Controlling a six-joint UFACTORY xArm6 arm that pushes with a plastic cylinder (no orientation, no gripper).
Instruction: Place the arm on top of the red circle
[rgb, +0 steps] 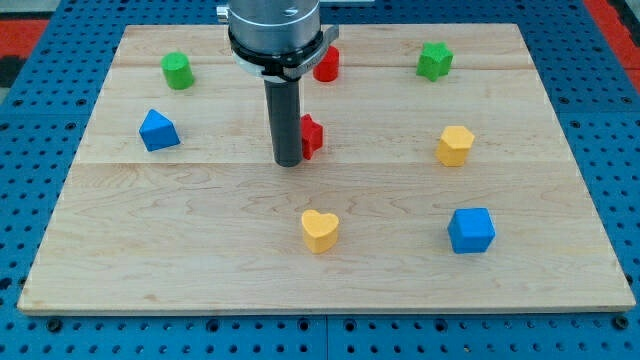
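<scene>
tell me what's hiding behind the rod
Two red blocks peek out on the view's right of the rod: one near the top, another beside my tip. Their left parts are covered.

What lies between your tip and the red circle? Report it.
In the camera view, my tip sits beside a second red block; that block and my own rod lie between it and the red circle, which is partly hidden.

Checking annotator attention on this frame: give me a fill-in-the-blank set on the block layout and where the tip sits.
1. My tip sits just to the view's left of a ____ block.
2. The yellow heart lies toward the view's ____ from my tip.
3. The blue cube lies below the ____ hexagon-like block in the view.
4. The red circle is partly hidden behind the ____.

Missing words: red; bottom; yellow; arm
</scene>
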